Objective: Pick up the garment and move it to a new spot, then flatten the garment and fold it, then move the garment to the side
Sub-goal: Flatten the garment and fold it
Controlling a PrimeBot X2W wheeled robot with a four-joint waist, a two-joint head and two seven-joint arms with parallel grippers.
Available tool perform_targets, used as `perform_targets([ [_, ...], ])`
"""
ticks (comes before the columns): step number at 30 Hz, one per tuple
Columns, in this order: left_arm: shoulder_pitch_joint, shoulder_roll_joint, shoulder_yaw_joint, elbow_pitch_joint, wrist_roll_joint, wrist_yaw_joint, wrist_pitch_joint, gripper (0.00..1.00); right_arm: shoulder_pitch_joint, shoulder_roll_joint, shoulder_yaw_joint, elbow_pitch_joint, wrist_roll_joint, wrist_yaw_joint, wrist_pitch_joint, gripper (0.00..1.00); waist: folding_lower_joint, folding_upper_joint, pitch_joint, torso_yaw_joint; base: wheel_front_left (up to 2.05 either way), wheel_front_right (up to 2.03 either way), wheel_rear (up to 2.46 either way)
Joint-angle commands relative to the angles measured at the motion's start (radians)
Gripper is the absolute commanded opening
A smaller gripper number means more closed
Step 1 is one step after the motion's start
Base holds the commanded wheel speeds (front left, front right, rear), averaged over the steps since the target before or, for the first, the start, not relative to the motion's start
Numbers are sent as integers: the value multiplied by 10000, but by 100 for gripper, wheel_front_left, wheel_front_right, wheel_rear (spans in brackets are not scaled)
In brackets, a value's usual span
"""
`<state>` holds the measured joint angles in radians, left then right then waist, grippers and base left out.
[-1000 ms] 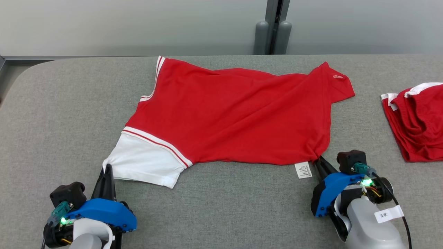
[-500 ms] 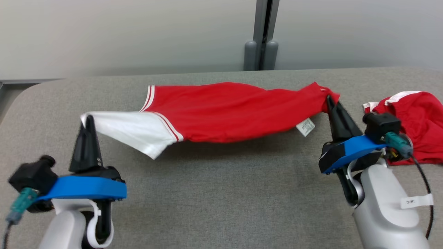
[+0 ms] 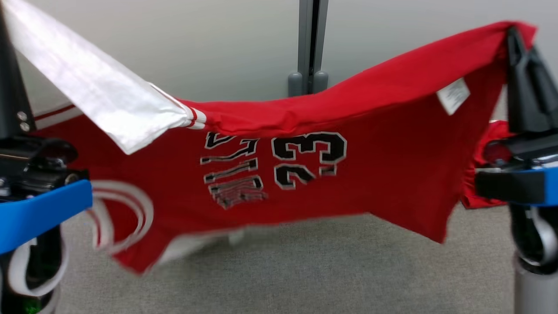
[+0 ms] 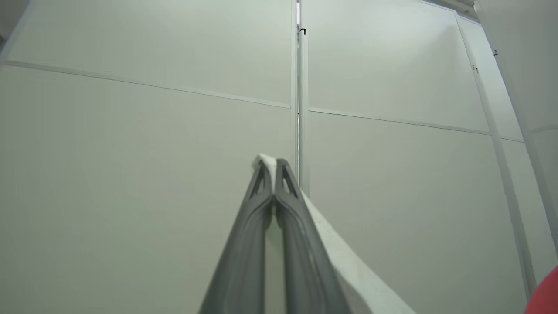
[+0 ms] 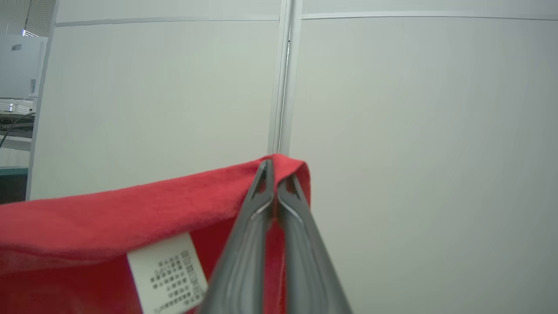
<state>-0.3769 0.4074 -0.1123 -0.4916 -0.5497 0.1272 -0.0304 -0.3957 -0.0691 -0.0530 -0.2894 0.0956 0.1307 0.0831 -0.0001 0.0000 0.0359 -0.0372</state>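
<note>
head: forward, near garment (image 3: 348, 174) | wrists: upward, facing wall (image 4: 130, 174) | shared: garment, wall

A pale wall (image 3: 196, 52) stands at the back. At 12 o'clock a grey post (image 3: 308, 39) runs up it, with two round grey stubs (image 3: 307, 83) at its bottom. At 6 o'clock lies the soft grey table top (image 3: 305, 270). In the right wrist view, at 9 o'clock, sits a pale box (image 5: 17, 69).

The garment (image 3: 370, 174) has risen off the table (image 3: 305, 270), now hanging stretched between the raised left gripper (image 4: 272, 168) and right gripper (image 5: 275, 172), number showing
</note>
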Motion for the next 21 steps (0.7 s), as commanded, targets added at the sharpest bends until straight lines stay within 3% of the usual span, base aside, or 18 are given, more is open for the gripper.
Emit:
perform_targets([
  [1, -316, 112, -2, -273, 20, 68, 243, 0, 161, -66, -122, -535, 14, 1, 239, 0, 1, 0, 19, -24, 0, 0, 0],
  [5, -1195, 434, 28, -677, 36, 75, 915, 0, 76, -113, -535, -1780, 110, 1, 884, 0, 1, 0, 246, -73, 0, 0, 0],
  [9, -2046, 498, -155, -141, -130, -81, 1326, 0, -321, -120, -654, -1691, 282, 1, 1265, 0, 1, 0, 731, -97, 0, 0, 0],
  [14, -3448, 540, -505, 1205, 44, -393, 1477, 0, -1654, -356, -321, 37, 318, 1, 1333, 0, 1, 0, 1774, -198, 0, 0, 0],
  [21, -6470, 317, -1105, 3903, 868, -806, 1120, 0, -5044, -498, 114, 3274, -464, 1, 869, 0, 1, 0, 3076, -156, 0, 0, 0],
])
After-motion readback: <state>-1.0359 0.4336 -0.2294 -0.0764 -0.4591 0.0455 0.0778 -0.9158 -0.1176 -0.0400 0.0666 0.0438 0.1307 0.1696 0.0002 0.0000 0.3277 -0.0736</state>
